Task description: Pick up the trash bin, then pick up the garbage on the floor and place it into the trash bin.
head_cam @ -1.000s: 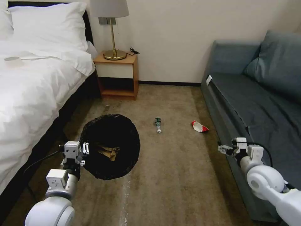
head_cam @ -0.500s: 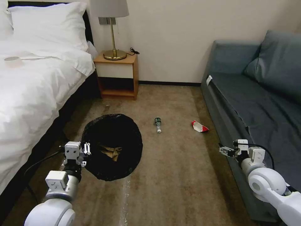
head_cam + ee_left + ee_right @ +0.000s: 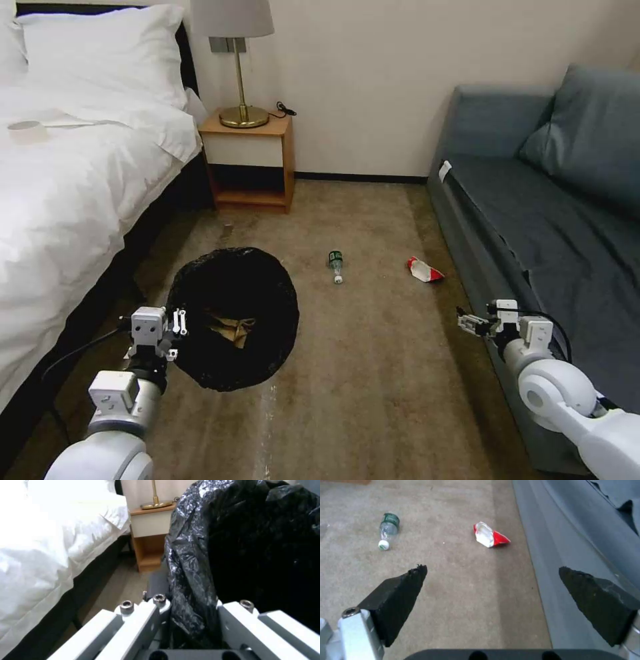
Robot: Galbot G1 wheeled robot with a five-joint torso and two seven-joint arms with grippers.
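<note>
A: Step?

B: Bin is already in hand, so the garbage-collecting part is on. Left gripper (image 3: 179, 331) is clamped on the rim of the trash bin (image 3: 233, 319), with the black bag (image 3: 196, 562) pinched between its fingers in the left wrist view. The bin looks held near the bed (image 3: 60, 200) side, mouth facing up toward the head camera.

A: Anything in it?

B: Crumpled brown paper (image 3: 230, 328) sits inside the bag. Two pieces are left on the carpet (image 3: 373, 373).

A: Which?

B: Small clear bottle (image 3: 335, 265), green label, white cap, lying on its side mid-floor, near the bin but apart from it. Red-and-white wrapper (image 3: 424, 269), crumpled, lying just beside the sofa (image 3: 547, 200) base.

A: Right arm?

B: Right gripper (image 3: 465, 323) hangs low by the sofa front, fingers (image 3: 396, 595) spread wide, nothing between them. In its wrist view both bottle (image 3: 387, 530) and wrapper (image 3: 490, 535) lie ahead of it, well apart from the pads.

A: Next move needs?

B: My read: reach forward and down to one piece, probably the wrapper since it's nearer that side. Wrapper is flat and flimsy, so pinch low at the carpet. The bottle is round and may roll, so grab across the body. Keep the bin level meanwhile.
</note>
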